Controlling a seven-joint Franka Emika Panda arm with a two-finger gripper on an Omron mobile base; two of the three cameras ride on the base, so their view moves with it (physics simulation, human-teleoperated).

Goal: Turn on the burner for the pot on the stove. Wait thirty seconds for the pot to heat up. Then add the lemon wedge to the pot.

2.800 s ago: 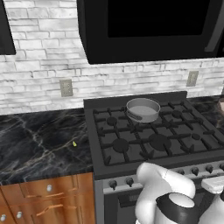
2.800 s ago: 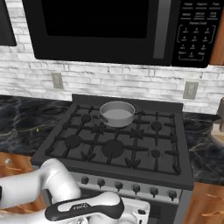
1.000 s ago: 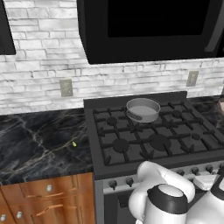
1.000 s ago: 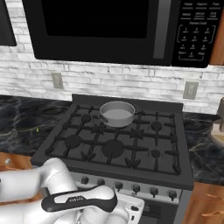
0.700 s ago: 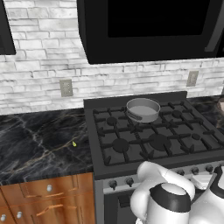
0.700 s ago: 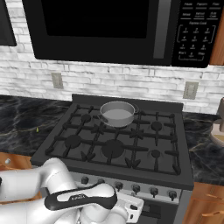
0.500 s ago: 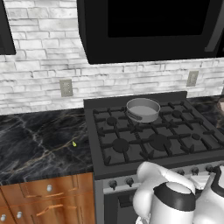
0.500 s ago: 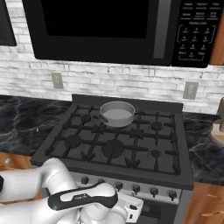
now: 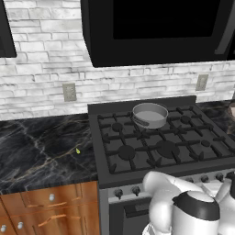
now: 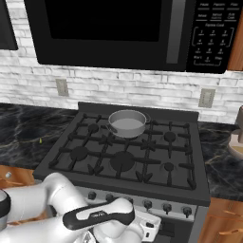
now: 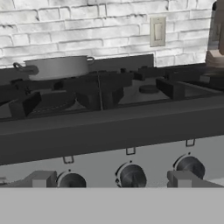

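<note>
The grey pot (image 9: 150,114) (image 10: 127,123) (image 11: 57,66) stands on the stove's (image 9: 158,149) (image 10: 124,161) back burner, left of centre; the pot hides that burner. A tiny yellow-green lemon wedge (image 9: 78,150) (image 10: 40,140) lies on the black counter left of the stove. My gripper (image 11: 111,179) is low, level with the stove's front, facing the knob row. Its fingertips (image 11: 41,178) stand wide apart, open, with nothing between them. The middle knob (image 11: 131,175) sits between the fingertips, a little beyond them.
Other knobs (image 11: 71,180) (image 11: 189,166) flank the middle one. A black microwave (image 10: 123,33) hangs above the stove. Wooden drawers (image 9: 46,211) sit under the marble counter (image 9: 41,151). A brownish appliance (image 10: 237,137) stands on the right counter.
My arm has shifted slightly in front of the stove, with the hand edging toward the knob row. Pot and lemon wedge have not moved. The gripper stays open.
</note>
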